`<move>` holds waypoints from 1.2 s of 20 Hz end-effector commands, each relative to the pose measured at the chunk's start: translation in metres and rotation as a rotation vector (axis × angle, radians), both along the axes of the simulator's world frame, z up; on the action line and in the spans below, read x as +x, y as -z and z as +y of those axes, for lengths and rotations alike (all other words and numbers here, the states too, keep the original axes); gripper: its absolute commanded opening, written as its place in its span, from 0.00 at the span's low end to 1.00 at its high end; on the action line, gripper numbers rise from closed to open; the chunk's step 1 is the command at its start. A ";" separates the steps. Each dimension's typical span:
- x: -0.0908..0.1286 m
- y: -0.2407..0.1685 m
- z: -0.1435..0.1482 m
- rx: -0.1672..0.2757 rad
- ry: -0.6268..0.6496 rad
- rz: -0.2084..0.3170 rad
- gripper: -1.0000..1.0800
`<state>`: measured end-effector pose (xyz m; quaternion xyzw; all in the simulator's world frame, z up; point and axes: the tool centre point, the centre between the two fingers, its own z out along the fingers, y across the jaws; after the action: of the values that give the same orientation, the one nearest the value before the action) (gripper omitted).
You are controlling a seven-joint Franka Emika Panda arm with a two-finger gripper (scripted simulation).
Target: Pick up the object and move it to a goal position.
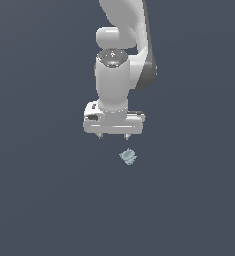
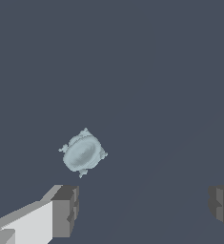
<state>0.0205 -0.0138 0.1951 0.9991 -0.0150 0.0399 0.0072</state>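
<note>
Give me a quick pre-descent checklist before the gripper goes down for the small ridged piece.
1. Jaws open wide enough: ok, the gripper fingers stand far apart in the wrist view.
2. Gripper empty: ok, nothing between the jaws.
3. Ridged piece in sight: ok, clear in both views.
4. Piece centred between the fingers: not ok, it sits off the gap, nearer one finger.
5. Path down free: ok, nothing else nearby.
6. Height above surface: cannot tell.

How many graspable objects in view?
1: the pale blue-grey ridged piece on the dark surface, just ahead of the open gripper, outside its jaws. Nothing else visible.
</note>
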 end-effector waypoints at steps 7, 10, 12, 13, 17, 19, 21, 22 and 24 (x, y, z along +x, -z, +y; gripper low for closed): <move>-0.002 0.005 0.014 0.010 -0.035 0.007 0.96; -0.003 0.007 0.023 0.018 -0.055 0.011 0.96; -0.004 0.007 0.026 0.021 -0.058 0.012 0.96; -0.004 0.007 0.026 0.022 -0.057 0.012 0.96; -0.003 0.008 0.025 0.019 -0.063 0.012 0.96; -0.003 0.010 0.026 0.018 -0.077 0.014 0.96; -0.002 0.013 0.028 0.016 -0.097 0.017 0.96; -0.002 0.015 0.028 0.014 -0.109 0.018 0.96; -0.001 0.019 0.030 0.011 -0.139 0.022 0.96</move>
<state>0.0188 0.0150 0.1790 0.9986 0.0438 0.0308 -0.0016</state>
